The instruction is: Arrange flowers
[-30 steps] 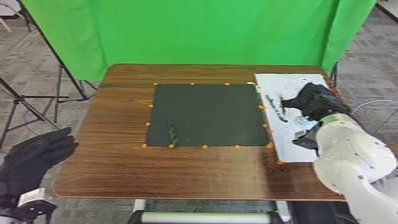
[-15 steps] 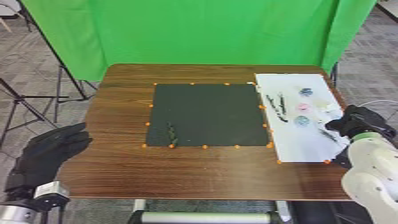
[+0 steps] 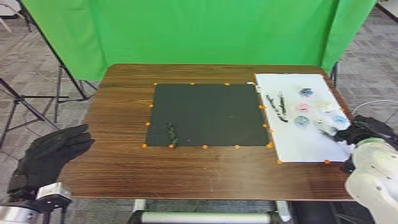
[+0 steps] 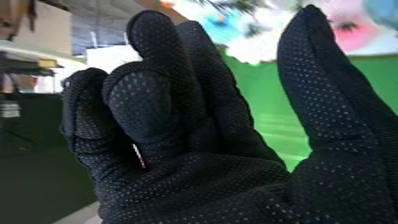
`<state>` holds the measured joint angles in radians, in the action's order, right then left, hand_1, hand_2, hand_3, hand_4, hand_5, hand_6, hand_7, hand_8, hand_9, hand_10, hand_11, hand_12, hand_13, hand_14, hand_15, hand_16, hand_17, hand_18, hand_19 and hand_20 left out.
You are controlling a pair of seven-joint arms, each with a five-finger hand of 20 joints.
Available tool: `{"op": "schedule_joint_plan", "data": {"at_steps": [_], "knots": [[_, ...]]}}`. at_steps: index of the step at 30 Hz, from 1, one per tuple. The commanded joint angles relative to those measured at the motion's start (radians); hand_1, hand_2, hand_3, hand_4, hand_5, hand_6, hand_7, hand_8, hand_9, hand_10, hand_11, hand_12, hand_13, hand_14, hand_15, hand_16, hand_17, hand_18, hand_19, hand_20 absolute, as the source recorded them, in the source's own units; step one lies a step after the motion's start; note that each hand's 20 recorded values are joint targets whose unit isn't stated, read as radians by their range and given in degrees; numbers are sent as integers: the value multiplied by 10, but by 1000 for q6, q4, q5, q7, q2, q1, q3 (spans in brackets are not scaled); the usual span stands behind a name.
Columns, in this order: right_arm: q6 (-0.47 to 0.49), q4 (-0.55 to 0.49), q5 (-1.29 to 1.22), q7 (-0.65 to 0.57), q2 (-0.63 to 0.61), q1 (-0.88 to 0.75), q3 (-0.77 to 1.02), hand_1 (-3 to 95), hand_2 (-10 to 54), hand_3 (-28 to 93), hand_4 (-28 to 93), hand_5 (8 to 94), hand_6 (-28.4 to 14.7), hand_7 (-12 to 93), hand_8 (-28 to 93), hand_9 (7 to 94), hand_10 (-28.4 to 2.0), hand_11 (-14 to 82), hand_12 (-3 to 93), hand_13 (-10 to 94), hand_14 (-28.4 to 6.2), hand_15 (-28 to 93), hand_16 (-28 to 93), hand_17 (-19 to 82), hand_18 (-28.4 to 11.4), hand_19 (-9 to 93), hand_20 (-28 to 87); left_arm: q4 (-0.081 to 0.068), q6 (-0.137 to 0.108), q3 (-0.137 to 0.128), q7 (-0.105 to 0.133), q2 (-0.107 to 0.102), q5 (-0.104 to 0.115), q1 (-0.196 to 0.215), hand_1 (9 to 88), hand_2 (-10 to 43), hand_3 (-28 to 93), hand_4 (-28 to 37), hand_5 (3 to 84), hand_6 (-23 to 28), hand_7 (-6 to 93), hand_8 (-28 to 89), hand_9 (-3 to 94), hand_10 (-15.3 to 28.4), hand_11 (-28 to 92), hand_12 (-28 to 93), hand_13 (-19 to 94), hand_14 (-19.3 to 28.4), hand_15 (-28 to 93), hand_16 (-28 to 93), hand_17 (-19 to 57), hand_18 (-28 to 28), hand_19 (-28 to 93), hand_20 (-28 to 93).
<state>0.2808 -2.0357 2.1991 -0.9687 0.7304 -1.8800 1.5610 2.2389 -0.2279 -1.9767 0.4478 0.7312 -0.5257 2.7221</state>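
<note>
With the left robot hand and right robot hand open and empty, a low inward sweep by the latter could shove the blue flower towards the pink flower, since both lie bunched nearby on the white sheet.

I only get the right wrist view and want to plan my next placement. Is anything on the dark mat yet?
Observer: Yes, one dark green sprig lies on the dark mat, close to the near edge and toward the left corner.

Operator: Good. And where is the left hand, in case I move over there?

Observer: The left hand is at the left edge of the table, off the mat, with its fingers open; it probably won't be in your way.
</note>
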Motion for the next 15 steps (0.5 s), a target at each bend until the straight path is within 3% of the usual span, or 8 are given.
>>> {"op": "schedule_joint_plan", "data": {"at_steps": [1, 7, 13, 15], "knots": [[34, 12, -13, -29, 5, -40, 21, 320, -29, 743, -214, 657, -136, 116, -77, 653, -246, 461, 224, 664, -151, 795, 208, 438, -254, 932, 168, 3, 1, -4, 2, 8, 1, 18, 270, 34, 831, -163, 468, 130, 189, -102, 410, 223, 357, 112, 263, 284, 626, -132, -88, 229, 582, 114], [38, 21, -12, -23, 13, -29, -6, 336, -36, 751, -216, 665, -140, 112, -75, 652, -247, 462, 221, 660, -152, 797, 202, 436, -255, 932, 165, 3, -2, -6, 10, 4, 8, 23, 270, 33, 832, -163, 467, 130, 190, -102, 409, 223, 356, 112, 264, 284, 626, -133, -88, 228, 582, 114], [22, 47, 0, -26, 11, 12, -60, 340, -37, 752, -221, 671, -134, 118, -74, 652, -242, 465, 219, 660, -151, 798, 198, 436, -254, 932, 163, 0, 9, -3, -9, 11, 0, 2, 270, 34, 833, -164, 468, 131, 188, -102, 409, 223, 357, 112, 265, 284, 626, -133, -88, 228, 581, 114], [40, 40, -8, -28, 17, 5, -51, 341, -36, 751, -222, 672, -132, 122, -76, 653, -241, 467, 219, 660, -150, 797, 198, 436, -253, 932, 162, 1, 6, 0, 4, 8, 7, 8, 270, 34, 833, -164, 466, 131, 188, -102, 409, 223, 356, 112, 265, 284, 626, -133, -88, 228, 582, 115]]}}
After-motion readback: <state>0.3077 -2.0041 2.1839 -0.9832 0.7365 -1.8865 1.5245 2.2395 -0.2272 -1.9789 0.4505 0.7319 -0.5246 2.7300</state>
